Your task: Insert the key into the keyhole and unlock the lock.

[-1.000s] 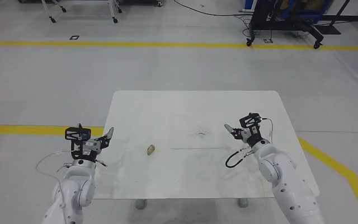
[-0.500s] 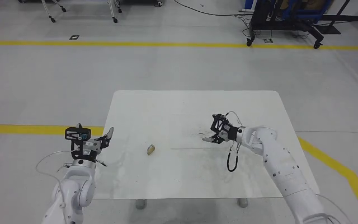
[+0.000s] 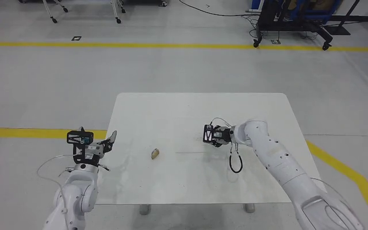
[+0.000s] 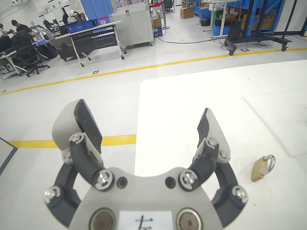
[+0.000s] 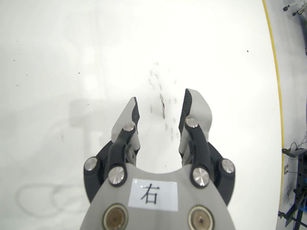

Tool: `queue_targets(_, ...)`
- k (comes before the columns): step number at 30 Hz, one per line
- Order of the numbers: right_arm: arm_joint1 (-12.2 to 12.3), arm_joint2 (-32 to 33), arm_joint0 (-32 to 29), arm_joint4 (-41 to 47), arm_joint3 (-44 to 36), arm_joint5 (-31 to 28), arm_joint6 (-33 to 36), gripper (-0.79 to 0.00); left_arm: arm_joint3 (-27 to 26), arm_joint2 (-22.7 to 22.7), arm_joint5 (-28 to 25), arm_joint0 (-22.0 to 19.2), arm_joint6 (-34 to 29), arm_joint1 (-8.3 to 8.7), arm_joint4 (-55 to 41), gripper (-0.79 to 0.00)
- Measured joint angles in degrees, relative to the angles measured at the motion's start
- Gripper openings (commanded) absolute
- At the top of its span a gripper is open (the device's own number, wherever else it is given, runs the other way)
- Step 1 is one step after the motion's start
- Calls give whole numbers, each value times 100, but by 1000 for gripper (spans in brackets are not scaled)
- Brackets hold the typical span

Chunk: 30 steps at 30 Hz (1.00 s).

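The left gripper (image 3: 109, 144) hangs at the left edge of the table (image 3: 253, 109), and its own wrist view shows it (image 4: 144, 111) spread wide with nothing between the ribbed pads (image 4: 87, 123). The lock (image 3: 155, 153) lies on its side on the table, left of the middle and toward the robot's edge, well apart from both grippers. In the left wrist view it (image 4: 261, 168) is a brass body with a silver shackle, lying flat on the white top (image 4: 215, 101) just beyond that gripper's right-hand finger and not touched by it. The right arm stretches in over the middle of the table, with the right gripper (image 3: 209, 136) pointing down at the surface, to the right of the lock. Its wrist view shows the gripper (image 5: 161, 96) about half open and holding nothing. The key (image 5: 163, 108), a thin grey sliver, lies on the table in the gap between the two fingers (image 5: 191, 106), nearer one of them, among a scatter of small dark scuff marks (image 5: 153, 82). Neither finger touches the key, and I cannot tell whether the fingertips reach the tabletop.
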Motion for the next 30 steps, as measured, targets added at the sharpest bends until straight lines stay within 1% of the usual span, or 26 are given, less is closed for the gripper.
queue_targets(2, -38, -100, 100, 3, 156, 35, 21, -511, 0, 0, 0, 0, 0, 0, 0, 0)
queue_targets(5, -87, -215, 214, 1, 329, 119, 99, -502, 0, 0, 0, 0, 0, 0, 0, 0)
queue_targets(6, -102, -246, 243, -1, 370, 157, 138, -520, 0, 0, 0, 0, 0, 0, 0, 0)
queue_targets(7, -123, -288, 279, 9, 417, 195, 181, -551, 0, 0, 0, 0, 0, 0, 0, 0)
queue_targets(8, -138, -316, 305, 26, 450, 213, 199, -625, 0, 0, 0, 0, 0, 0, 0, 0)
queue_targets(9, -151, -342, 329, 44, 480, 223, 207, -748, 0, 0, 0, 0, 0, 0, 0, 0)
queue_targets(10, -166, -373, 359, 59, 516, 229, 209, -785, 0, 0, 0, 0, 0, 0, 0, 0)
queue_targets(15, -185, -458, 429, 28, 566, 211, 83, -785, 0, 0, 0, 0, 0, 0, 0, 0)
queue_targets(20, -118, -427, 370, -109, 435, 143, -316, -785, 0, 0, 0, 0, 0, 0, 0, 0)
queue_targets(26, 146, 6, -45, -225, -178, 73, -1286, -785, 0, 0, 0, 0, 0, 0, 0, 0)
queue_targets(30, 344, 519, -429, 113, -498, -194, -2188, -785, 0, 0, 0, 0, 0, 0, 0, 0)
